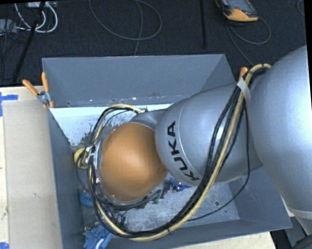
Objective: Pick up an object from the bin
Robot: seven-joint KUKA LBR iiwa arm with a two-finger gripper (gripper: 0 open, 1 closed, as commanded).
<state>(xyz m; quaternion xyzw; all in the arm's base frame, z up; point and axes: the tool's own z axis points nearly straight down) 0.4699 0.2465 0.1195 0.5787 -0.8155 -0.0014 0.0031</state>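
Overhead light is striking the silver arm (216, 138), producing broad soft glare. The orange cover (129, 161) is showing a diffuse highlight. The arm is shading the bin (136, 77) floor.

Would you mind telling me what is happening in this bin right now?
A silver KUKA arm reaches from the right into the grey metal bin, its orange-covered wrist low over the floor's left half. Small blue things lie in the near left corner, and more bits peek out beside the wrist. No thing is seen lifted.
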